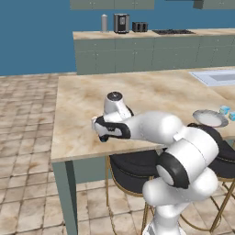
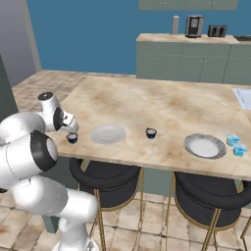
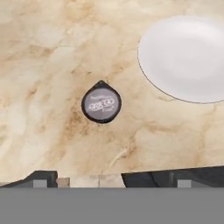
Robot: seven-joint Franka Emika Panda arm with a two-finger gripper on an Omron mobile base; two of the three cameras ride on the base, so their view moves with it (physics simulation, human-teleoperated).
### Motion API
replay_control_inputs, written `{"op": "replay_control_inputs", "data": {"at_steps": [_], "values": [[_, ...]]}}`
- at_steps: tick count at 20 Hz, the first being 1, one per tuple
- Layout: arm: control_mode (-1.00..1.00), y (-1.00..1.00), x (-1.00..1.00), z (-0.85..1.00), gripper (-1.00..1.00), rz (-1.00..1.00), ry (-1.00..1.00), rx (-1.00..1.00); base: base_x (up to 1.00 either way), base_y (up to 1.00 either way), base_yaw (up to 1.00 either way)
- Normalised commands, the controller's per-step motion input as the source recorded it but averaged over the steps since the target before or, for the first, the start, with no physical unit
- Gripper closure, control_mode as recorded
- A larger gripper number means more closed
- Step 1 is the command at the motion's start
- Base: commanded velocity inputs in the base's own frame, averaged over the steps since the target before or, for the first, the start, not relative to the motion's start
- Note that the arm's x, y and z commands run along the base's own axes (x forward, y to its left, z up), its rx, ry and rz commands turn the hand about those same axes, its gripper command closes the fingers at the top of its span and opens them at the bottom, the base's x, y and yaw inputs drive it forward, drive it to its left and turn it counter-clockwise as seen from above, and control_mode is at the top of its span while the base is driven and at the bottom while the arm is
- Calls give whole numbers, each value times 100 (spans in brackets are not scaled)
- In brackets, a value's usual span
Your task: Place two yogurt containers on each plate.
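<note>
The gripper (image 2: 70, 128) hangs over the near left part of the marble counter (image 2: 162, 105) with its jaws spread wide and nothing between them. Directly under it, in the hand view, sits a dark yogurt cup (image 3: 101, 103) (pale lid with print too small to read), standing on the counter just left of a plate (image 3: 186, 57) and not touching it. In the right base view that cup (image 2: 72, 138) is beside the left plate (image 2: 108, 134), a second dark cup (image 2: 151, 133) stands between the two plates, and the right plate (image 2: 205, 146) has two light blue cups (image 2: 236, 145) just beyond its right rim, all on bare counter.
</note>
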Motion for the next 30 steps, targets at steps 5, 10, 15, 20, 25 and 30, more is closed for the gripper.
{"op": "replay_control_inputs", "data": {"at_steps": [5, 10, 15, 20, 25, 30], "values": [[-100, 11, 20, -44, -100, 5, 8, -5, 0, 0, 0], [-100, 0, 39, -35, -100, 2, 6, -3, 0, 0, 0], [-100, 0, 32, -19, -100, 2, 1, 0, 0, 0, 0], [-100, 1, 28, -26, -100, 1, 1, 0, 0, 0, 0], [-100, 6, 33, -28, -100, 0, 2, 0, 0, 0, 0], [-100, 27, 37, -10, -100, 0, 2, 0, 0, 0, 0]]}}
